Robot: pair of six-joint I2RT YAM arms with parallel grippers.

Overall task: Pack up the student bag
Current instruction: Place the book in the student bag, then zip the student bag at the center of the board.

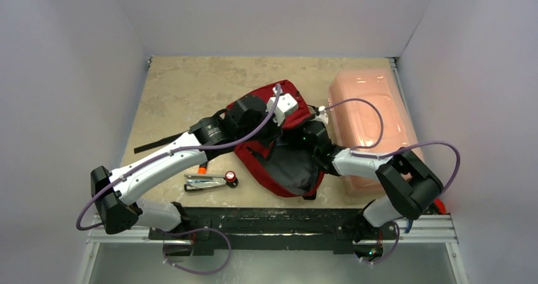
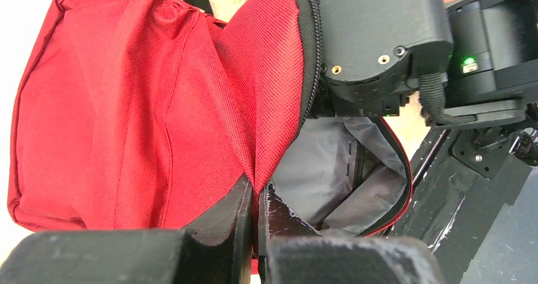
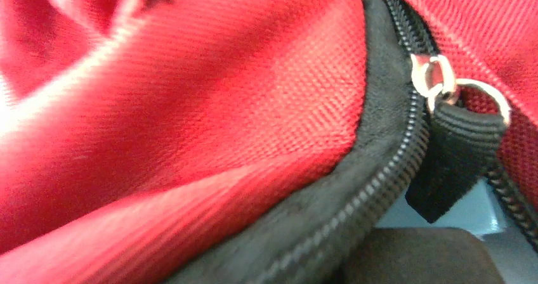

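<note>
Where the two arms are bolted at the near edge, 6 o'clock on the table [image 1: 184, 87], entries run outward as follows.

Left arm: mounted near 7 o'clock, elbow swung out toward 8 o'clock, forearm slanting toward 1 o'clock and ending over the bag.

Right arm: mounted near 5 o'clock, elbow bent out toward 3 o'clock, forearm turned back toward 9 o'clock, wrist dipped at the bag's mouth.

Silver metal tool [image 1: 202, 182]: lying flat at 7 o'clock of the bag, beside the left forearm, with a small red-and-black round piece [image 1: 231, 178] at its right end.

Student bag [image 1: 263, 168]: dark red, lying at the table's centre, main compartment unzipped, grey lining [image 2: 330, 163] exposed.

Left gripper [image 2: 255, 201]: fingers drawn narrow, pinching the red edge of the opened flap and holding it up off the lining.

Right gripper [image 1: 309, 138]: close against the black zipper [image 3: 380, 170] at the rim of the opening, where a black fabric pull tab [image 3: 453, 170] hangs from a metal ring. Its finger spread cannot be told.

Pink translucent box [image 1: 368, 122]: at 2 o'clock of the bag, just beside it, along the table's right edge.
</note>
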